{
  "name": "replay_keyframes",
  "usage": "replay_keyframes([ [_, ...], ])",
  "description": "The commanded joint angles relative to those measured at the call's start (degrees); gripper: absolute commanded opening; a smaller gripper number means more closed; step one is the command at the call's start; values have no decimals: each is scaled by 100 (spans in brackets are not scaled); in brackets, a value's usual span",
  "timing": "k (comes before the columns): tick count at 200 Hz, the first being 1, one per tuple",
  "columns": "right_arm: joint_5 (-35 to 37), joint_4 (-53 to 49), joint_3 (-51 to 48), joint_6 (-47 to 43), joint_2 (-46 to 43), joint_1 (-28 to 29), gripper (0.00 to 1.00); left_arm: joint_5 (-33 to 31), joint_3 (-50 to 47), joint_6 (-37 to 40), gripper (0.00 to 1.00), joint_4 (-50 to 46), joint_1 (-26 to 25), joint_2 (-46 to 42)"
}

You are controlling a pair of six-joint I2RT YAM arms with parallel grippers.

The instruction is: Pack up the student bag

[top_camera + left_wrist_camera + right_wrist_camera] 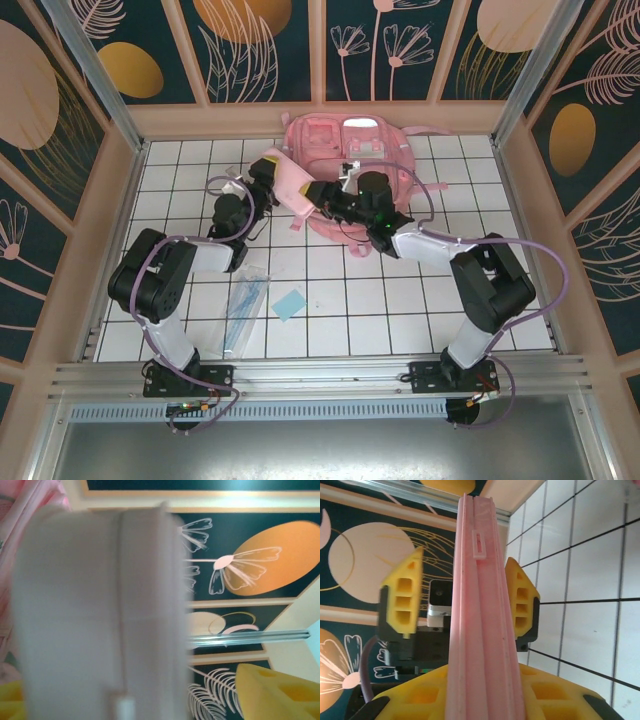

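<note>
The student bag [360, 140] lies at the middle of the far edge of the tabletop [400, 300]. Just before it, the two arms meet at a flat pink case [292, 190] held in the air. The right gripper [335, 195] presses both pads [420, 697] on the case. The left gripper [264, 178] is wide open around it, one finger [402, 592] clearly apart. I judge this a handover. Next, the left arm should move over the bag, and the right one should set the case on the table to the right of the bag.

The pink case [100, 615], blurred and cut off below, hides most of the student bag [17, 525].
</note>
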Motion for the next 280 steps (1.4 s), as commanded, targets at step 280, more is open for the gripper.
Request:
replay_keyframes([
  [280, 63, -3930, -1367, -2713, -3735, -4789, 30, -1561, 6325, 9417, 86, -9563, -2019, 2382],
])
